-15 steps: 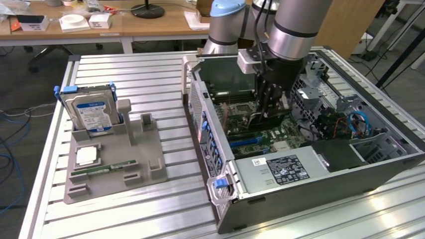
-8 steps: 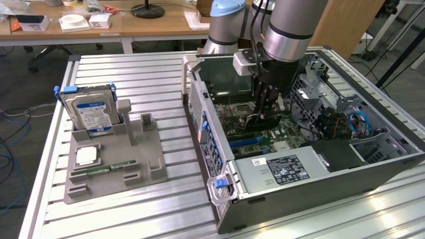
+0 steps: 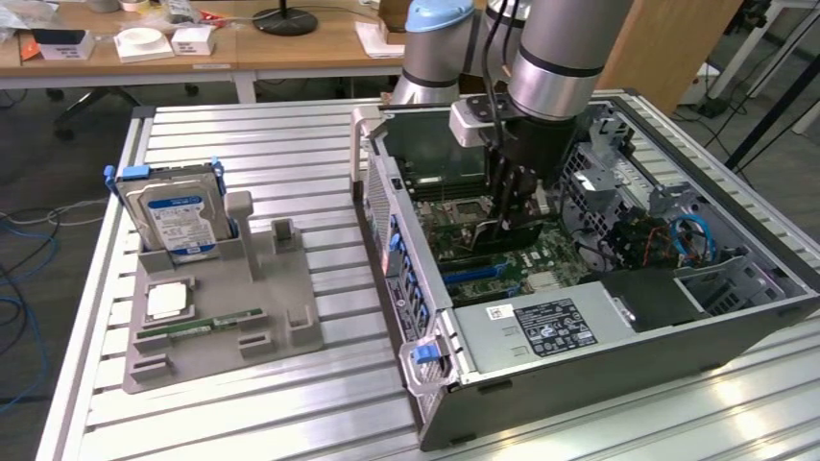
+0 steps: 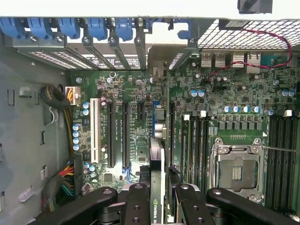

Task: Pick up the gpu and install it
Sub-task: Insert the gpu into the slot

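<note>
Nearest in the exterior view, on the slatted metal surface: a grey holder tray with a small green memory stick lying in a slot, a pale square chip beside it, and a blue-labelled hard drive with blue handles standing upright at the tray's far end.

To the exterior view's right of the tray, well apart from it: an open computer case lying on its side, silver-grey power supply at the near end, green motherboard behind it, blue cables by the drive bays.

Deeper in the case, reaching straight down from the silver arm: the gripper, fingers partly closed and clamped on the gpu. Card held on edge, thin and dark, standing over the motherboard between the long expansion slots and the memory slots; whether already touching a slot cannot be told. Empty processor socket just beyond the memory slots, blue bracket latches along the case's back wall.

Farthest back: wooden desks with white boxes and a black lamp base.
</note>
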### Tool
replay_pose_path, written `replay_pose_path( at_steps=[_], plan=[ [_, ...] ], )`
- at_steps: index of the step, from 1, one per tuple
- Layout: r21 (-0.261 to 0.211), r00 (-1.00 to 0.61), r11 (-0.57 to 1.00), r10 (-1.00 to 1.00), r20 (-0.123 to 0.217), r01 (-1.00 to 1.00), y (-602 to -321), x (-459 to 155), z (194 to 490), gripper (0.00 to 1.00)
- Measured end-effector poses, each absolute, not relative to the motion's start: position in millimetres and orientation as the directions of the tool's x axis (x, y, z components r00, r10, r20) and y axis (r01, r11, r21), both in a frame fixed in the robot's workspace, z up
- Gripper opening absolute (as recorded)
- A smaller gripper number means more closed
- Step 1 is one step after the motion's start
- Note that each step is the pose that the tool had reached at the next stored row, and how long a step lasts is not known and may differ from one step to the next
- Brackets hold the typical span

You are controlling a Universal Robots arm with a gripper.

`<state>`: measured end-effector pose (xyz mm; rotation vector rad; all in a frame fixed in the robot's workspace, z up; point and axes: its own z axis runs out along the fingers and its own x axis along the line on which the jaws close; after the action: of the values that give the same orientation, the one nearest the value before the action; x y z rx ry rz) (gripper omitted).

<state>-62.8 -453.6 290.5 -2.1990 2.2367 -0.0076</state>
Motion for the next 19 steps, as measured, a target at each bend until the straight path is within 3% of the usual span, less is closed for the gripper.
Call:
replay_pose_path(
  at_steps=[19],
  plan=[
    [-0.007, -0.017, 0.017, -1.0, 0.0, -1.0, -453.6, -63.1, 283.6, 0.26]
  ],
)
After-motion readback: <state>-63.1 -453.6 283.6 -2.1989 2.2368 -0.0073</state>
